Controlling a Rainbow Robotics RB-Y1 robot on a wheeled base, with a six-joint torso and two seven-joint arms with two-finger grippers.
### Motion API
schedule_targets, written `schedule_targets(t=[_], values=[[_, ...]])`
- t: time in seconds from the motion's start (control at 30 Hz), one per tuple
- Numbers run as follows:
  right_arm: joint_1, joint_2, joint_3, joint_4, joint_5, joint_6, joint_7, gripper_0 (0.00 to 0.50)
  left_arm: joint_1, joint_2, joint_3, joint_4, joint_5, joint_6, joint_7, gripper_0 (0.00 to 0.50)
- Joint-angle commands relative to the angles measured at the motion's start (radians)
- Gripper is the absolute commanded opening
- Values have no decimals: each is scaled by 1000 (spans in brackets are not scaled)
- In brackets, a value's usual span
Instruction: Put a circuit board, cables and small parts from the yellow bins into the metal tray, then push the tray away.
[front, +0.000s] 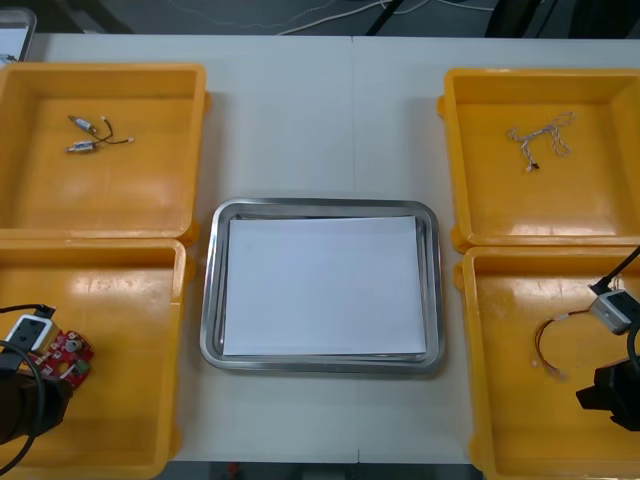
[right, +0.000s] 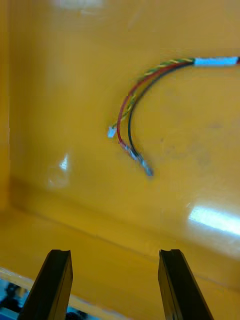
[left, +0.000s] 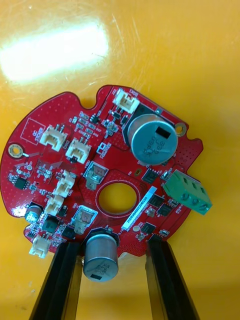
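On the table (front: 320, 120), metal tray (front: 212, 300) at centre, white inside, nothing in it yet. Inside near-left yellow bin (front: 120, 330), circuit board (left: 100, 175) lies flat; left tool (left: 111, 245) stands apart, fingers (left: 65, 280) straddling a can-shaped part (left: 100, 257) at the board's edge. Over near-right yellow bin (front: 520, 300), right tool (right: 115, 255) apart, short of the red-and-yellow cable (right: 160, 69). Likely risk: closing on the can, not the board, tips or drops it. Board edge beneath fingers hidden.

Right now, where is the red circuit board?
In the front view, the circuit board lies in the near yellow bin on the robot's left, at the tips of the left gripper.
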Motion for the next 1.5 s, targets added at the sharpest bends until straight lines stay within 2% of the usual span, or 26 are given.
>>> schedule_targets(t=[0.03,0.27,0.5,0.6,0.67,0.77,1.27,1.4,1.5], values=[[-11,9,17,-47,-12,26,-149,500,-31,38,13,-14,20,41,-74,389],[-45,10,26,-62,-21,49,-391,500,-68,38,62,-54,96,157,-79,393],[-97,10,38,-62,2,49,-569,500,-102,38,94,-112,129,256,-64,394],[-120,10,47,-62,9,49,-640,500,-123,36,136,-132,179,306,-65,394],[-143,10,55,-62,15,49,-700,500,-148,38,179,-146,241,358,-70,395],[-168,9,63,-62,20,49,-775,500,-185,36,200,-147,277,406,-50,393],[-257,10,84,-44,32,49,-1186,500,-209,-1,203,-205,251,472,371,393],[-267,10,89,-43,43,49,-1302,500,-209,-16,193,-221,228,483,501,392],[-267,9,89,-44,54,49,-1382,500,-208,-40,176,-242,172,493,576,391]])
